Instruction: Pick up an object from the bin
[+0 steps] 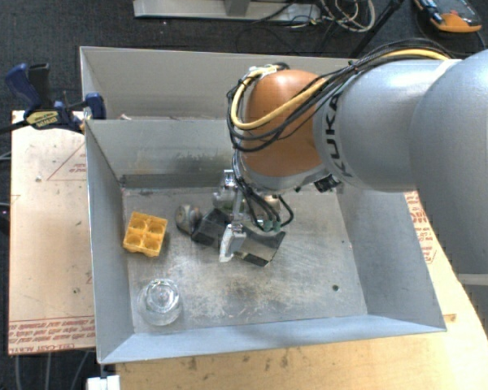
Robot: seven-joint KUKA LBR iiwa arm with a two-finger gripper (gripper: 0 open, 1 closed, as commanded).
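Gripper [237, 238] sits mid-bin; we cannot tell its opening.

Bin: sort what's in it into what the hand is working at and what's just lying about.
Job in hand: the hand, down in the middle of the bin; its two dark fingers.
Lying about: yellow four-hollow tray at left; clear cup, near left corner; grey lump beside the black finger.
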